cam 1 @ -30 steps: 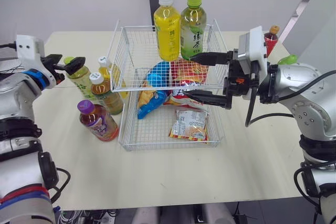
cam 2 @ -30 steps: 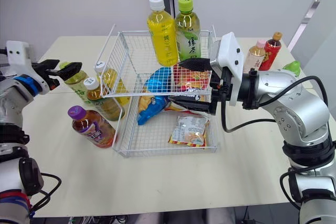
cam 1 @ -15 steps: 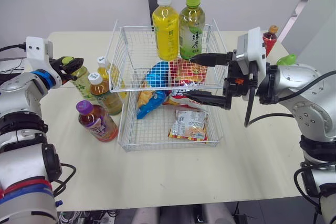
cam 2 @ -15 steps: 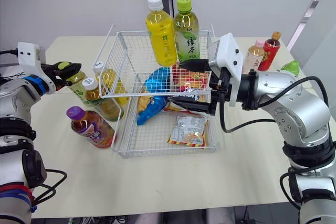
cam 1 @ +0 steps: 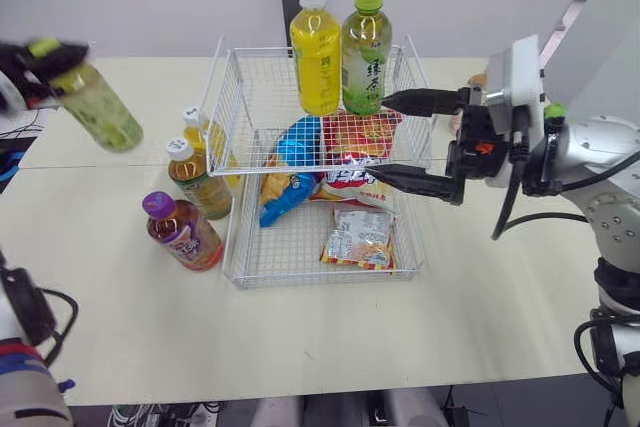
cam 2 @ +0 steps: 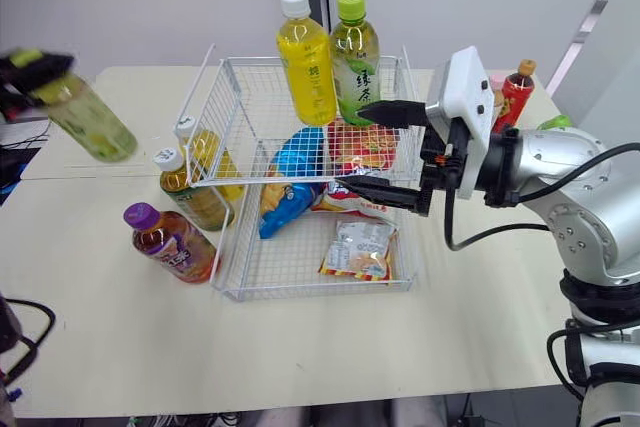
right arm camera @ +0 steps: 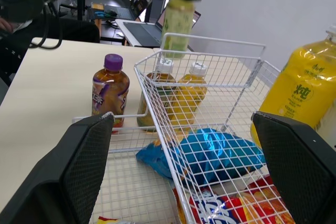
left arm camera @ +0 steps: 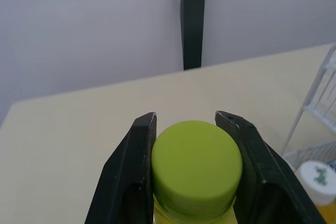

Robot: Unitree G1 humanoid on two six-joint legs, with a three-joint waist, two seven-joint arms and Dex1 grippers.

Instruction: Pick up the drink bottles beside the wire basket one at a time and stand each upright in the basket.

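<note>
At far left, above the worktop (cam 1: 300,347), the green-cap bottle (cam 1: 95,107) is airborne. Half a second ago it sat beside the basket (cam 1: 232,247) with the left pincer (left arm camera: 187,121) at its neck. Now it hangs clear of the surface, well left of the basket. The pick is done for this bottle; carry and placement remain.

Left pincer: clenched on the bottle at the cap (left arm camera: 197,163), one finger on each side, both touching it. The grasp is high, so expect the body to swing. You can see it is tilted already, cap up and outward, base slanting down toward the basket. It likely needs righting before it goes in.

Bottle look: clear plastic, pale yellow-green drink, lime screw cap, speckled label. The outline is smeared in the head views, so the label is not readable.

Right pincer (cam 1: 378,134): released, fingers spread wide, hovering over the basket's right side above the snack bags (cam 1: 345,162). It has drawn a little to the right over the last second and carries nothing.

Count: yellow bottle (cam 1: 317,47) and green tea bottle (cam 1: 366,47) stand upright at the basket's back. Waiting on the left are the white-cap tea (cam 1: 198,179) and a second white-cap (cam 1: 193,119) just beside the wire, plus the purple-cap (cam 1: 182,232) near the front corner. A red bottle (cam 2: 517,92) stands behind the right arm.
</note>
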